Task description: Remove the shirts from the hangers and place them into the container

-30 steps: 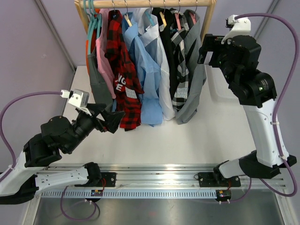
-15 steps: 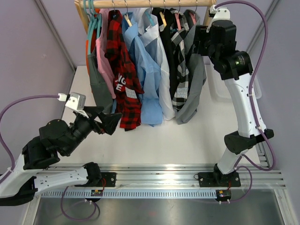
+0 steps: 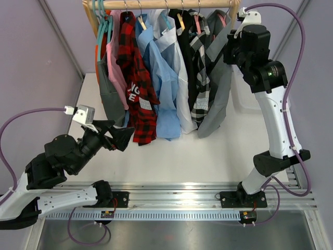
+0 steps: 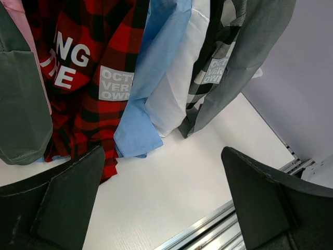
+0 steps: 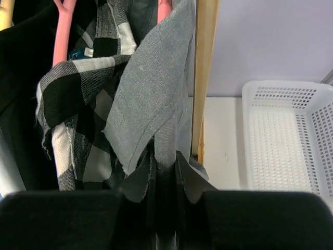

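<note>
My right gripper [image 5: 165,161] pinches the grey shirt [image 5: 151,88].
To its left the checked shirt [image 5: 67,99], right the wooden post [image 5: 205,78], basket [image 5: 291,86] beyond; left gripper [image 4: 162,156] gapes.

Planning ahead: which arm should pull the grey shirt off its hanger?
Right. Right end effector is closed on the grey shirt near the basket; left end effector hangs open, slightly lower.

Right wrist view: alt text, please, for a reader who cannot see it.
The right gripper pinches a fold of the grey shirt. A black-and-white check shirt hangs beside it at image left; the white basket sits right of the wooden post.
</note>
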{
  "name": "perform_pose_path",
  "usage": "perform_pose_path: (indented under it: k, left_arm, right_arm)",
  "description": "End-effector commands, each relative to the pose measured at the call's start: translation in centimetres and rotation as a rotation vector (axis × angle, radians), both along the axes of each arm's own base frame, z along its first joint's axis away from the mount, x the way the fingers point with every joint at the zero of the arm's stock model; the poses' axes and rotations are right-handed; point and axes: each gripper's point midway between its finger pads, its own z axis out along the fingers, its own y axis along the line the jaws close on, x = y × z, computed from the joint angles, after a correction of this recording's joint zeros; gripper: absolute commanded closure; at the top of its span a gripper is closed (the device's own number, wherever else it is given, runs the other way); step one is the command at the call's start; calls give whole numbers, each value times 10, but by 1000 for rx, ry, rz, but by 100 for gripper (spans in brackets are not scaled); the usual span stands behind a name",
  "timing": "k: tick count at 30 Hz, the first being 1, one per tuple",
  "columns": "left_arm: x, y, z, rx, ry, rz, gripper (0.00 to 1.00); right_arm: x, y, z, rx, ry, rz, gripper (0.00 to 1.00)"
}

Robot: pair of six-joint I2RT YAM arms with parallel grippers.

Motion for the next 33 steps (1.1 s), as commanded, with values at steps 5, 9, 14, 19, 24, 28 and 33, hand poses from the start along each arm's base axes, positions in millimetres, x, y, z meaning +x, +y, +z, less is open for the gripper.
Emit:
perform_pose_path:
  k: [5, 9, 14, 19, 24, 28, 33]
  left_arm:
    - [4, -5, 9, -56, -8, 19, 1]
    - [5, -1, 9, -65, -15, 32, 1]
    - [6, 1, 9, -58, -25, 41, 1]
    - [8, -2, 9, -47, -33, 43, 1]
    - [9, -11, 9, -32, -41, 19, 1]
    - [10, -26, 13, -44, -57, -21, 1]
    - [12, -45, 19, -37, -68, -60, 1]
  right_arm:
    - [-19, -4, 95, -6, -345, 59, 100]
    - [-36, 5, 126, 19, -492, 141, 100]
    - [-42, -8, 151, -24, -575, 87, 100]
    - [-65, -29, 153, 3, -556, -5, 100]
    - [-114, -59, 127, 33, -445, -72, 100]
    - [-163, -84, 89, 75, -353, -124, 100]
    - [-204, -83, 53, 130, -190, -63, 100]
